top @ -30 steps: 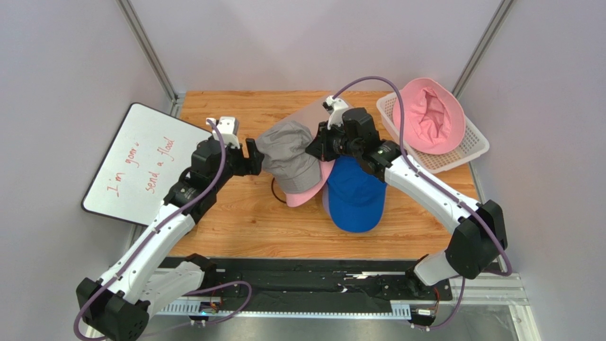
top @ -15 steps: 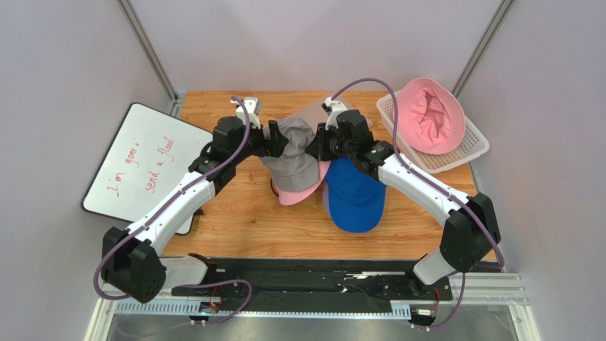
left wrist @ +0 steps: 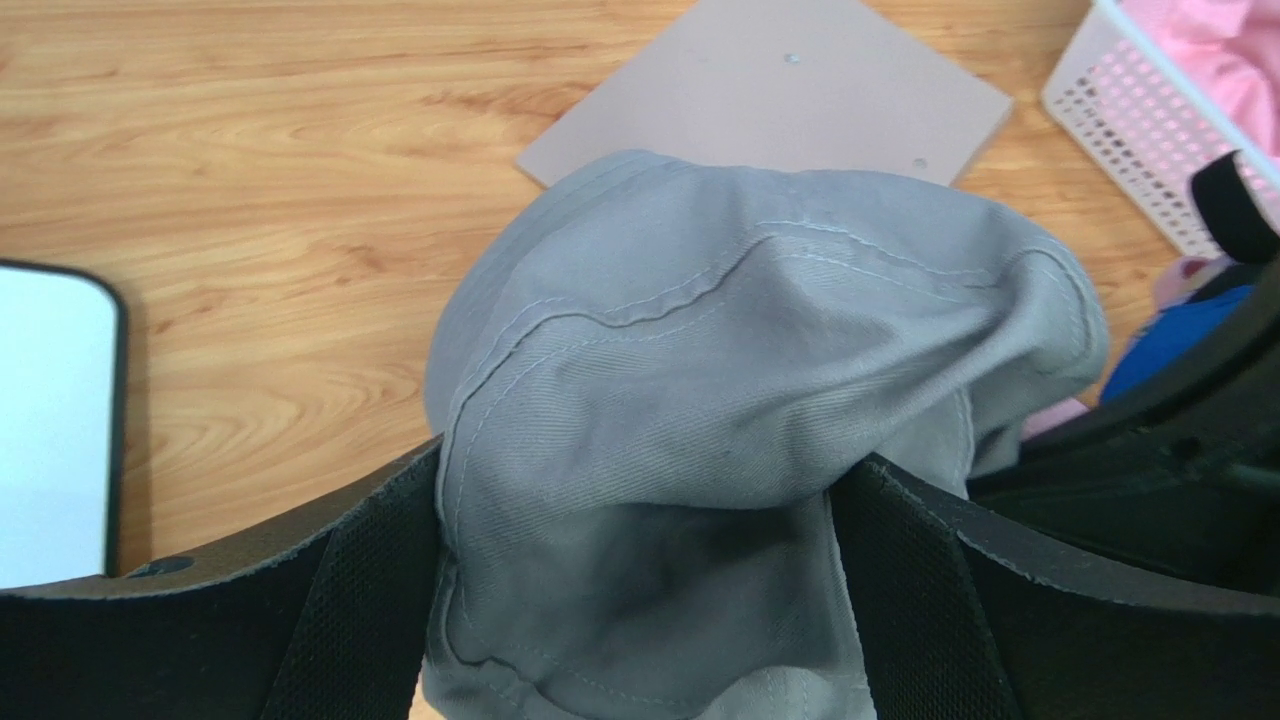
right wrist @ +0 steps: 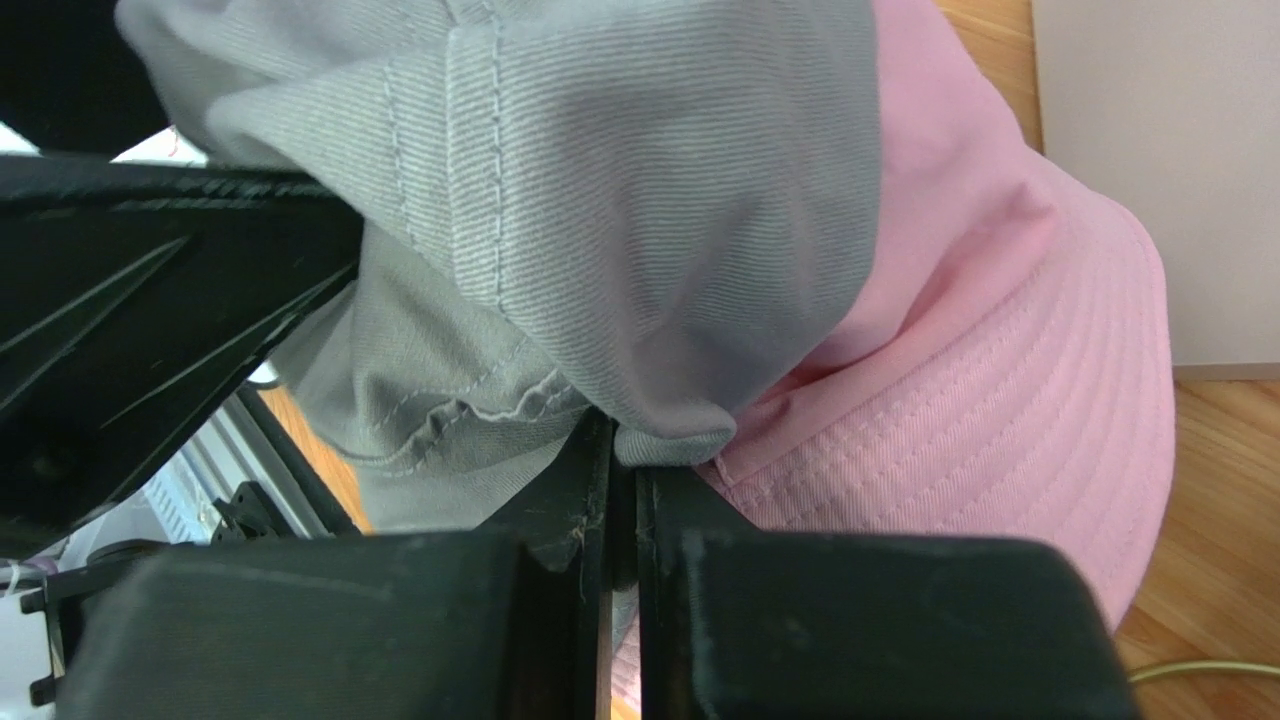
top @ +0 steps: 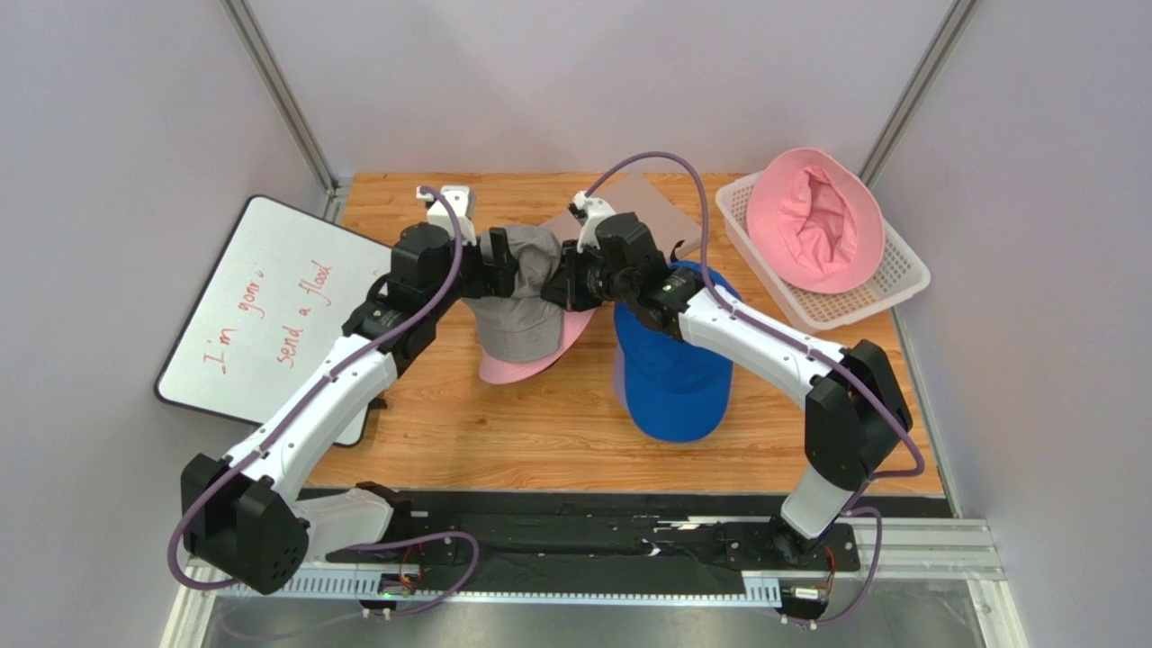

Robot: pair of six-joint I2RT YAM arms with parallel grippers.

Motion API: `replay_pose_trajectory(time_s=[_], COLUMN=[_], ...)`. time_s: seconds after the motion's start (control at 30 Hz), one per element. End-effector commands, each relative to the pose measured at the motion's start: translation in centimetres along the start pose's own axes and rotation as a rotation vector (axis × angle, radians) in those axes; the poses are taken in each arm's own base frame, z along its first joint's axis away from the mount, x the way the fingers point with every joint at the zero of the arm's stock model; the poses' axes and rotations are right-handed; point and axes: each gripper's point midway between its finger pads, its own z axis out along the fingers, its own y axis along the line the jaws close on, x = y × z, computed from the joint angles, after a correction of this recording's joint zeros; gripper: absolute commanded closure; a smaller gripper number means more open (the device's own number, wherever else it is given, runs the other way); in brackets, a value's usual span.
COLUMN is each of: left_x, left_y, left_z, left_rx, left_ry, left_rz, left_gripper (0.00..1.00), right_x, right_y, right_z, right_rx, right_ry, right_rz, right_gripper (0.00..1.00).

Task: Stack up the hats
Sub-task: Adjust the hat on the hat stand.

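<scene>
Placement step: grey hat point(left wrist: 751, 330) lies over pink hat point(top: 521, 365), left of blue cap point(top: 672, 378), right pincer point(right wrist: 613, 450) clamped on its edge, left pincer point(left wrist: 639, 510) spread wide astride it; next move likely needs release, then blue cap.

A wooden table point(top: 446, 432) carries it all. Right of centre a blue cap point(top: 672, 385) lies on top of a lavender hat. A white mesh basket point(top: 866, 304) sits at the far right corner, a flat grey-brown board point(left wrist: 781, 90) lies at the far middle, and a whiteboard point(top: 257, 317) at the left edge reaches out past it.
</scene>
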Motion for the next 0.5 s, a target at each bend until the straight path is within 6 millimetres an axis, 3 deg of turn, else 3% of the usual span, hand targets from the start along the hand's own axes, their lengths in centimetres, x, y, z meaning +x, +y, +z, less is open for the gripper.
replay_pose_trajectory(time_s=[0.0, 0.03, 0.1, 0.13, 0.3, 0.33, 0.47], left_x=[1.2, 1.2, 1.3, 1.3, 1.2, 1.1, 0.8], left_y=[2.7, 3.0, 3.6, 3.7, 3.6, 3.6, 3.5], left_z=[-0.2, -0.3, -0.3, -0.4, -0.6, -0.7, -0.8], left_rx=[-0.127, -0.139, -0.164, -0.169, -0.166, -0.166, -0.159], left_ry=[0.039, 0.038, 0.041, 0.043, 0.036, 0.035, 0.030], left_rz=[0.063, 0.070, 0.090, 0.096, 0.098, 0.100, 0.098], left_gripper=[0.07, 0.07, 0.07, 0.07, 0.07, 0.07, 0.08], right_x=[2.1, 2.6, 1.2, 1.6, -0.8, -0.9, -0.4], right_y=[1.4, 1.0, 1.3, 1.2, 5.0, 5.1, 4.0], right_z=[-0.8, -1.3, -3.3, -3.9, -8.2, -8.5, -8.8], right_rx=[-0.007, 0.009, 0.011, 0.010, -0.157, -0.160, -0.105], right_ry=[0.067, 0.070, 0.012, 0.009, -0.107, -0.116, -0.103], right_rz=[0.000, -0.006, -0.024, -0.035, -0.091, -0.094, -0.103], right_gripper=[0.95, 0.93, 0.91, 0.88, 0.67, 0.52, 0.42])
